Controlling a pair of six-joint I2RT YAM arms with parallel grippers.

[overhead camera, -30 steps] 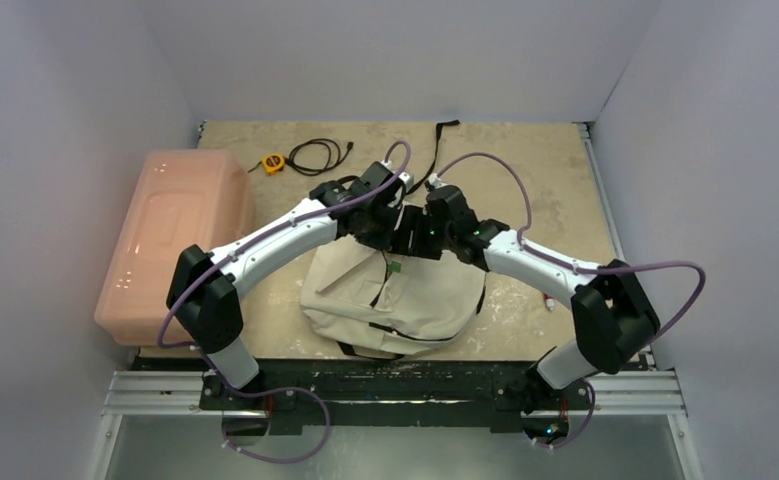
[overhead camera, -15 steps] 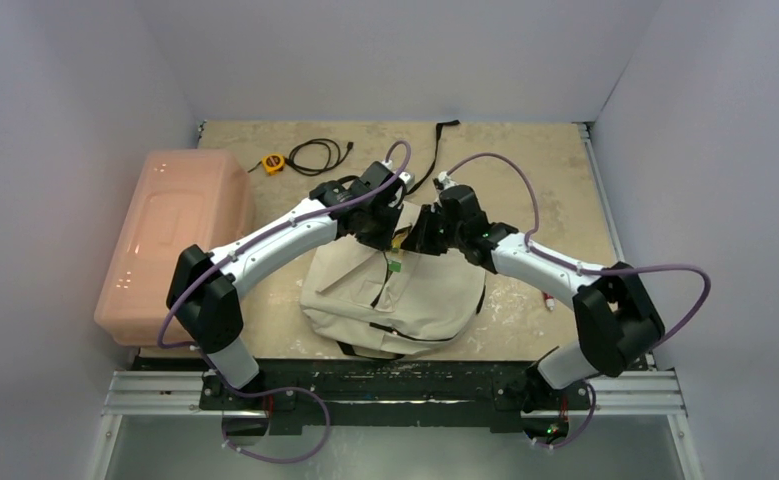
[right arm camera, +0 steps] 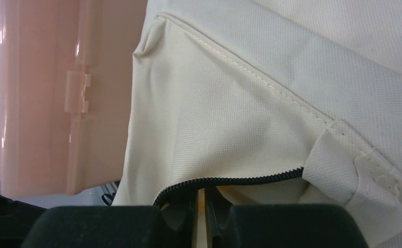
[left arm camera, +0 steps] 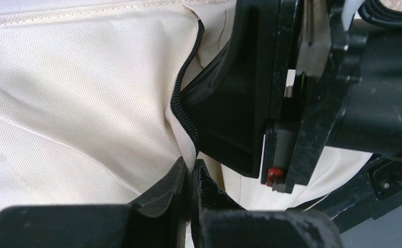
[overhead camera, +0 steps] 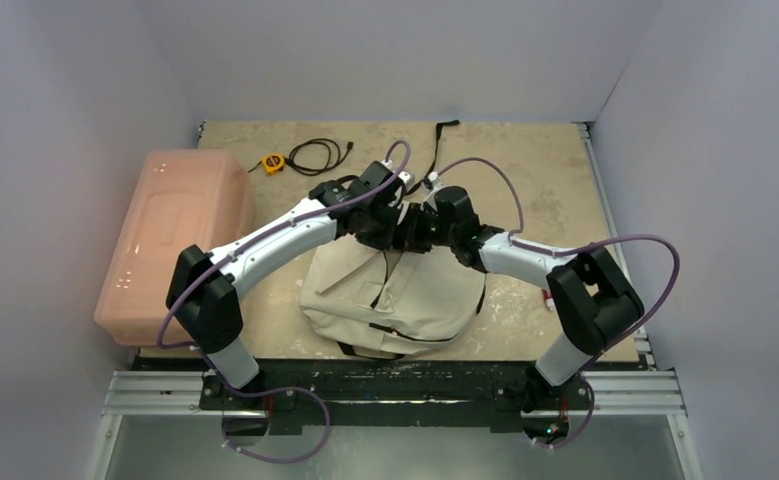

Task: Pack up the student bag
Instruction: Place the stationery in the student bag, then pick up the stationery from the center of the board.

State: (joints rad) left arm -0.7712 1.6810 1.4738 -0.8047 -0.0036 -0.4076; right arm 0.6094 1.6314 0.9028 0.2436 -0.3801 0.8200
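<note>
Pinching zipper edge point(left arm camera: 180, 101) of student bag point(overhead camera: 405, 300) with left gripper point(left arm camera: 191, 173) and right gripper point(right arm camera: 201, 204), both closed tight on fabric; holding left still, moving right, watching for slipping.

The left arm point(overhead camera: 270, 238) and right arm point(overhead camera: 520, 262) have glossy white curved links between bulky black joints, and a looping purple cable point(overhead camera: 477, 158) trails each. The left gripper point(left arm camera: 190, 178) and right gripper point(right arm camera: 203, 206) are matte black (jaws rough-textured).

Bright, even light; pink bin point(overhead camera: 170, 235) glares; right claw point(right arm camera: 201, 209) blurred.
</note>
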